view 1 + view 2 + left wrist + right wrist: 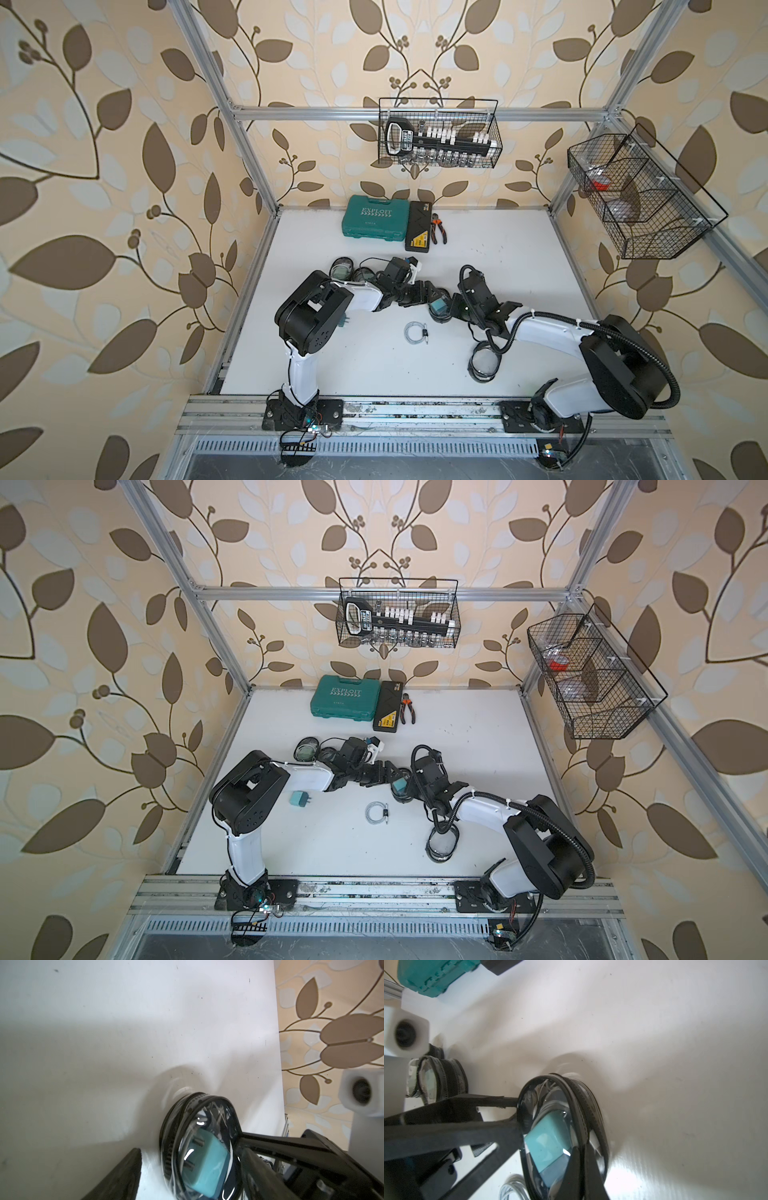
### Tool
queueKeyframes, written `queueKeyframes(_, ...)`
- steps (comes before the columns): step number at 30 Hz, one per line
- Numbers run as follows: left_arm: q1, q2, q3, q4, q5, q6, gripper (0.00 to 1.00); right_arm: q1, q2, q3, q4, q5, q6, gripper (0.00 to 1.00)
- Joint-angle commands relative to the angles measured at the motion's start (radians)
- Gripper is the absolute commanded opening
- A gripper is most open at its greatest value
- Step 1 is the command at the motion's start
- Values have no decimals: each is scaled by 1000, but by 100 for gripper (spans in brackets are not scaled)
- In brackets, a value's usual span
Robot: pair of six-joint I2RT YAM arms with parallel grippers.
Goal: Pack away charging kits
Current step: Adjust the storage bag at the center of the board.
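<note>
Standing pouch (550,1093) pinched in right claw (578,1157)

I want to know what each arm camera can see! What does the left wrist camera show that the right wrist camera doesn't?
Only the left wrist view shows brown wallpaper leaves and the metal prongs of the small teal cube plug adapter. Only the right wrist view shows the large teal plastic tool case, a second black-rimmed clear pouch and a loose coiled white cable. Both show the white table and the oval black-rimmed clear zip pouch holding that adapter.
</note>
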Motion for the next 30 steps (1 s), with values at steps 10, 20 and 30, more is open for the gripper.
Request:
queueKeyframes(10,-17,2,-5,-61,-11,-21,75,4,-7,-46,-33,77,84,0)
queueKeyframes(20,-56,42,51,-115,-38,-2,67,-21,-96,-5,-31,37,1,43)
queueKeyframes(30,-88,66,66,-132,-45,8,64,-111,53,39,44,-90,-58,52)
